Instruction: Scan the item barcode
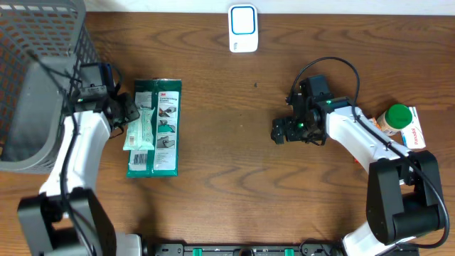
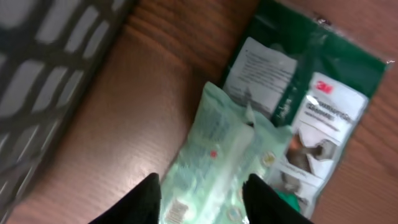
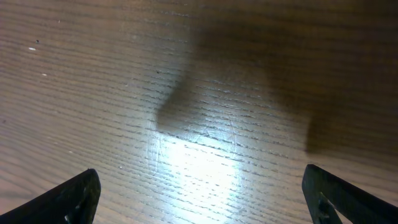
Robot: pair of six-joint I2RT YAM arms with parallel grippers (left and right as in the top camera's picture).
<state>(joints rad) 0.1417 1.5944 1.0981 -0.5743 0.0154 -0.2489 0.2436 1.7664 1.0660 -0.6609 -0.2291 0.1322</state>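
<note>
Arms: two, both mine, white-sleeved, one at each side of the wooden table [image 1: 234,199].
Left pincer [image 1: 126,114]: its two dark fingers are part open. I cannot tell from the blurred wrist view whether they are pressing on the pale green packet or clear of it.
Right pincer [image 1: 279,132]: fingers wide apart, holding nothing, over bare wood at centre-right. In its own wrist view only the two black fingertips at the lower corners and the grain of the table show.
Green packs: two. The pale green packet [image 1: 140,128] lies flat on top of the left half of the dark green package [image 1: 169,142], both left of centre and lengthwise toward me.
Writing: "3M" in red on the white panel of the dark green package [image 2: 323,106]. The finer print on both packs is too small to read. A white patch at the packs' near end may be a barcode label.
Scanner: one white scanner unit [image 1: 243,27] with a blue-edged face, at the far edge of the table, well apart from the packs.
Basket: one grey mesh basket [image 1: 43,43], far left, just beside my left arm.
Right edge: one green-lidded jar [image 1: 397,117] touching one white and red box [image 1: 414,135], print unreadable.
</note>
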